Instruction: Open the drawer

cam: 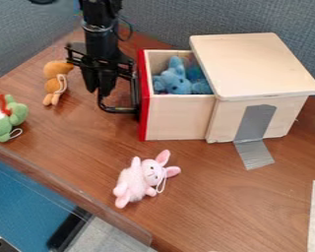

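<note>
Grey-blue partition panels [252, 17] stand behind the wood-grain tabletop [219, 211]. Hanging in the upper left of the frame, the black gripper [98, 92] is right by the black bar handle [117, 110], probably placed there to draw it outward; I can't tell whether it's open or closed. Just right of it, near upper centre, the red-fronted wooden drawer [180, 118] juts well out of its lidded box [252, 64], blue plush toys [176, 81] inside. Grey tape [255, 123] presumably anchors the box against that pull.
</note>
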Tool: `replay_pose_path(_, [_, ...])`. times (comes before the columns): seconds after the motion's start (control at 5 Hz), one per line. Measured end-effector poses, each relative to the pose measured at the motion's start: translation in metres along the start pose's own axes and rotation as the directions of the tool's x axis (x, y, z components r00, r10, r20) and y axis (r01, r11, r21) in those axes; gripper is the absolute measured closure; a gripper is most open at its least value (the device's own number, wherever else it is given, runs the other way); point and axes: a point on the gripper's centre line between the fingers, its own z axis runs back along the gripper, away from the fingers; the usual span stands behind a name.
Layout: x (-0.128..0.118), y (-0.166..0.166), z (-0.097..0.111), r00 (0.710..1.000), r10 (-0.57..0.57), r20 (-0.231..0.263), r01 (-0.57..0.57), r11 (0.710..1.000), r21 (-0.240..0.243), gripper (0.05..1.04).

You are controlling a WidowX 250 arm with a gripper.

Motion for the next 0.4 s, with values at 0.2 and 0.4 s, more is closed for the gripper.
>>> replay_pose_path(0.2, [-0.002, 0.003, 0.012, 1.000, -0.009, 0.020, 0.009, 1.000, 0.005, 0.411])
replay_pose_path(0.4, [-0.002, 0.006, 0.041, 0.995, -0.028, 0.092, 0.028, 1.000, 0.003, 0.131])
